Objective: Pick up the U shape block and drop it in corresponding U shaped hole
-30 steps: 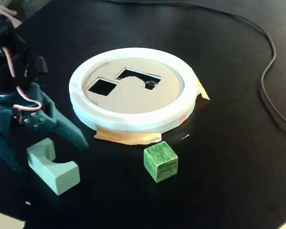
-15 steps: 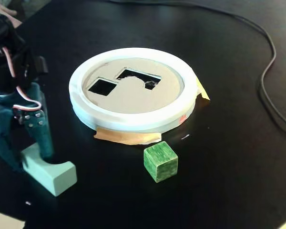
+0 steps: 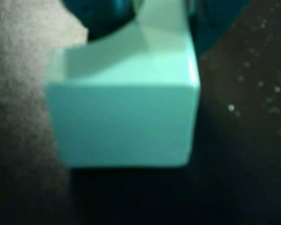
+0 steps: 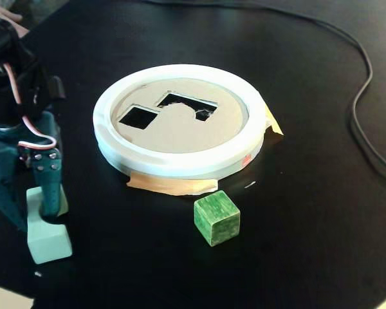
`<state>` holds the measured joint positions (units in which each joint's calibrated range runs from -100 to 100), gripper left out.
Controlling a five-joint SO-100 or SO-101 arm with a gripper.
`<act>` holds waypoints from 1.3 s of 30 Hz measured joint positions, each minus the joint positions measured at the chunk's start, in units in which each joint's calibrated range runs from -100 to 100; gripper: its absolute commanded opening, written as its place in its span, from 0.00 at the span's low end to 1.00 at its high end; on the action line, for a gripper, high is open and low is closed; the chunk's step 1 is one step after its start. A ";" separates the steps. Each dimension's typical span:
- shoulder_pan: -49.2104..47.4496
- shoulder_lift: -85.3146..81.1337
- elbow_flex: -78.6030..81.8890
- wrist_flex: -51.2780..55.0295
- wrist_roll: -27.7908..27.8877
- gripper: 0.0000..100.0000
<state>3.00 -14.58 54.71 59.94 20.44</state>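
Two teal fingers [image 4: 50, 183] of the gripper [image 4: 32, 209] are clamped on the U shape block [image 4: 46, 235], one finger seated in its half-round notch; the block's lower end is at the black table [image 4: 296, 193], at the near left of the fixed view. The wrist view is filled by the block [image 3: 124, 112], blurred, with teal finger parts above it. A dark green cube [image 4: 217, 217] sits to the block's right, well apart. Beyond both lies the white-rimmed cardboard disc [image 4: 180, 164], taped down, with the U shaped hole [image 4: 183, 103] beside a square cutout [image 4: 137, 116]. A black cable [image 4: 360, 109] curves along the far right.
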 measured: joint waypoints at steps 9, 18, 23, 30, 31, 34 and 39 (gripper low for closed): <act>-0.10 -5.97 -4.59 0.00 -4.59 0.01; -7.39 -22.02 -4.59 0.10 -26.62 0.01; -20.88 -27.37 -8.98 0.10 -42.49 0.01; -30.47 -27.64 -12.49 0.10 -66.47 0.01; -31.17 -27.64 -12.49 0.10 -69.40 0.01; -32.27 -26.75 -12.49 0.10 -76.97 0.01; -31.67 -21.67 -12.49 0.10 -80.59 0.01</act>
<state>-28.67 -36.25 42.22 60.04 -60.15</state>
